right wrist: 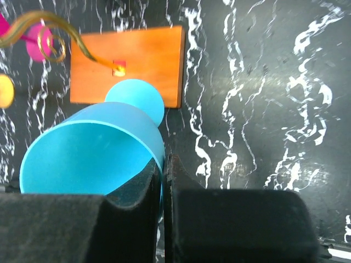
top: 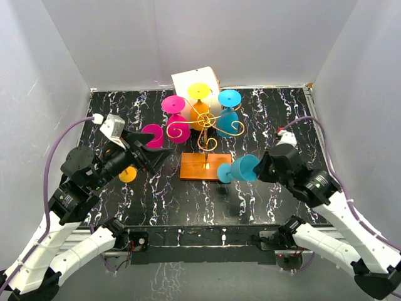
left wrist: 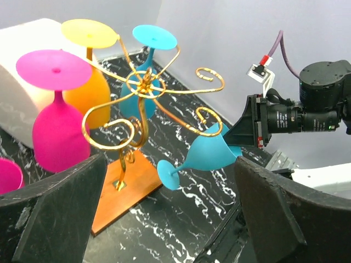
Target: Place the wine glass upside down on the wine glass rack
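The wine glass rack (top: 207, 120) is a gold wire stand with scroll arms on an orange-brown wooden base (top: 203, 167); it also shows in the left wrist view (left wrist: 143, 86). A magenta, a yellow and a blue glass hang on it upside down. My right gripper (top: 263, 169) is shut on the rim of a blue wine glass (top: 241, 168), held on its side above the table, its foot (right wrist: 135, 97) pointing at the base's right end. In the right wrist view the fingertips (right wrist: 174, 167) pinch the bowl wall (right wrist: 88, 153). My left gripper (top: 149, 158) is open and empty, left of the rack.
A white cylinder-shaped box (top: 194, 80) stands behind the rack. A magenta glass (top: 152, 136) stands by my left gripper, and an orange-yellow glass foot (top: 128, 174) shows under that arm. The black marbled table (top: 276, 119) is walled in by white panels.
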Available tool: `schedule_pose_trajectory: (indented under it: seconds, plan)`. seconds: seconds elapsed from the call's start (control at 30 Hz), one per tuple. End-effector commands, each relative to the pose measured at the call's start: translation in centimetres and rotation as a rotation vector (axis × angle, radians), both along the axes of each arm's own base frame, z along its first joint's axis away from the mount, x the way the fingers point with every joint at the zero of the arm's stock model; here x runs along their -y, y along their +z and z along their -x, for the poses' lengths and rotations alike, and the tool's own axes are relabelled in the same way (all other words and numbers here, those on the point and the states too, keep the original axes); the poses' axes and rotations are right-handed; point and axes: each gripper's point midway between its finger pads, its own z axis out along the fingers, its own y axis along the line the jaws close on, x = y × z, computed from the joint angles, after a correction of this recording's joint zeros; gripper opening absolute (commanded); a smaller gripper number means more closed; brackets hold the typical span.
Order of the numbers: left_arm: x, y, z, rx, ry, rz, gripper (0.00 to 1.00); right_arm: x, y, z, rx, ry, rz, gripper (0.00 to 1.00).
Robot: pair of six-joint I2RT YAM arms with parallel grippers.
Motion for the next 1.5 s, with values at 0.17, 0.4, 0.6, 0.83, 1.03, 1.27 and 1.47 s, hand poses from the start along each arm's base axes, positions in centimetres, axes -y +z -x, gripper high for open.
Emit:
schedule_pose_trajectory:
  seconds: [0.17,0.4,0.6,0.83,1.03,1.27,1.47]
  plan:
    - [3.0,6.3,0.1,0.091,-0.139,0.131,0.99,4.8,8.5,-0.7,0.315,-0.278,-0.169,0.0]
    - [5.6,8.6,-0.8,0.049,-0.226,0.256,0.97,6.0,12.3,-0.8,0.453,-0.365,-0.308,0.0]
    - [7.8,9.2,-2.0,-0.009,-0.288,0.366,0.96,8.0,15.1,-0.6,0.539,-0.476,-0.394,0.0]
    - [11.4,11.0,-2.1,-0.05,-0.361,0.452,0.94,9.5,19.9,0.4,0.697,-0.519,-0.569,0.0]
    - [14.7,11.6,-0.7,-0.091,-0.391,0.506,0.92,10.0,23.6,1.7,0.838,-0.479,-0.697,0.0]
    - [17.6,10.5,0.4,-0.117,-0.403,0.541,0.89,9.6,25.5,3.0,0.935,-0.39,-0.765,0.0]
    - [19.6,10.7,0.1,-0.153,-0.391,0.575,0.88,8.7,25.9,3.2,0.948,-0.339,-0.778,0.0]
